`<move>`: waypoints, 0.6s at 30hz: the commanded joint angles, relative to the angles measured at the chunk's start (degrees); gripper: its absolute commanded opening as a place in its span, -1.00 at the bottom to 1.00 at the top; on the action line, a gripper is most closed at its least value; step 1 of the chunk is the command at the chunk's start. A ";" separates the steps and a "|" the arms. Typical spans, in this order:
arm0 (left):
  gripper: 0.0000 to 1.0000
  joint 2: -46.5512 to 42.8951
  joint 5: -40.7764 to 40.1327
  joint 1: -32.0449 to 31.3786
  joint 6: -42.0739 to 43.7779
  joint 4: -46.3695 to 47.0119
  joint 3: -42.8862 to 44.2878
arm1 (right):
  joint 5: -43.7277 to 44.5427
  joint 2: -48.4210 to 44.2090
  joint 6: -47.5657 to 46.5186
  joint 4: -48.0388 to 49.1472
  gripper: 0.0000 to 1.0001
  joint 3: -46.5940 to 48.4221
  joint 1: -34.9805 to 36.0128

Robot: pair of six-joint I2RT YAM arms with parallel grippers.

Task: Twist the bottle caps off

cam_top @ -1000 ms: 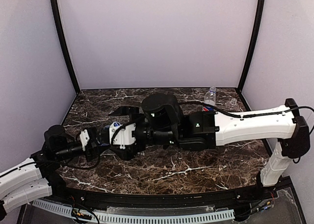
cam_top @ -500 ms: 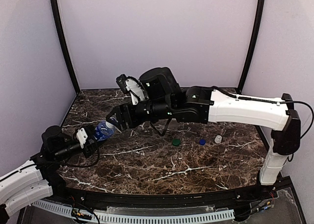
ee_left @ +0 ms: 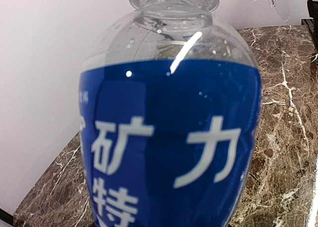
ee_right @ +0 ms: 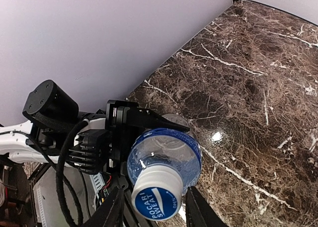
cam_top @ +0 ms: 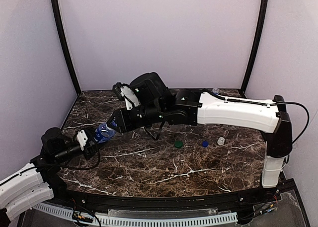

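Two arms met over the left of the marble bench (cam_top: 198, 172). My left end effector (cam_top: 94, 136) gripped the blue-labelled bottle (ee_left: 169, 137), which was tilted off the surface. My right arm stretched across, and the right end effector (ee_right: 155, 213) straddled the Pocari Sweat cap (ee_right: 155, 199); I could not tell whether it was clamped. A green cap (cam_top: 178, 143), blue cap (cam_top: 204, 143) and white cap (cam_top: 220, 141) lay loose right of centre. Pale walls (cam_top: 159, 38) enclosed the bench.

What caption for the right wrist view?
Right gripper straddles the Pocari Sweat cap; left gripper holds the bottle over the marble table.

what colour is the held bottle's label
Label is blue with white characters, best in left wrist view.
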 commanded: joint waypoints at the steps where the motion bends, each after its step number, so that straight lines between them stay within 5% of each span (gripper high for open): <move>1: -0.45 -0.43 1.98 0.40 0.55 0.38 -0.79 | 1.13 2.13 -0.23 -0.07 -0.19 2.05 -0.43; 5: -0.45 -0.43 1.74 0.40 0.42 0.31 -0.71 | 0.15 3.68 -0.54 -0.49 -0.20 3.56 -0.62; 11: -0.45 -0.41 1.92 0.40 0.08 0.38 -0.71 | 0.08 3.21 -1.38 -0.58 -0.99 2.69 -0.56; 18: -0.45 -0.51 5.06 0.53 -0.61 -0.23 -0.71 | -7.46 0.42 -18.83 1.69 -1.00 -0.64 1.09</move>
